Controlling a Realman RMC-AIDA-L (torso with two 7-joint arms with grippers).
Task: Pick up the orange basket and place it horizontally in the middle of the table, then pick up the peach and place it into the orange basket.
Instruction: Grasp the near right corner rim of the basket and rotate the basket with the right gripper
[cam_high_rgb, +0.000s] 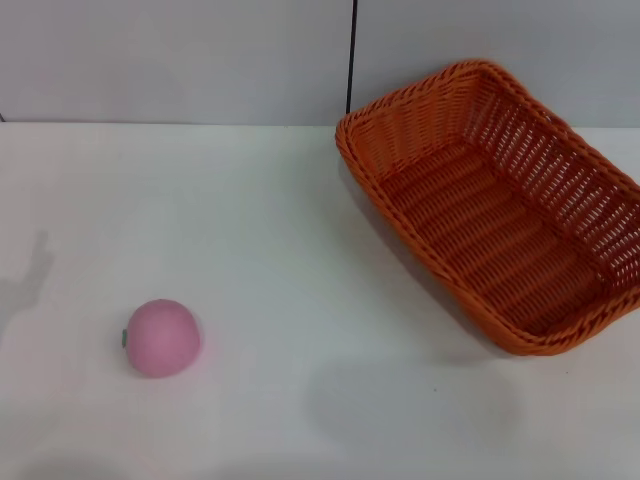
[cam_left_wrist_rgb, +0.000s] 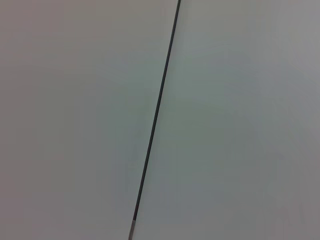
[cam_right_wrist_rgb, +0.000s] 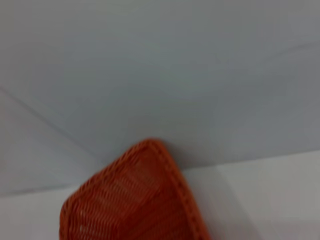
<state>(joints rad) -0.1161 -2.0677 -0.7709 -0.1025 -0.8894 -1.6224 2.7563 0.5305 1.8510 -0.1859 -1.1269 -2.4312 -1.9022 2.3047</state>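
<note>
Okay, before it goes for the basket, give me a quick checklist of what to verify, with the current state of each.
1. Orange basket upright, opening up: ok.
2. Basket empty: ok.
3. Basket horizontal in the middle of the table: not ok; it sits angled on the right side.
4. Peach clear of the basket: ok, it rests apart, on the left.
5. Right gripper near the basket: cannot tell; its wrist view shows the basket's rim, no fingers.
6. Left gripper position: cannot tell.
</note>
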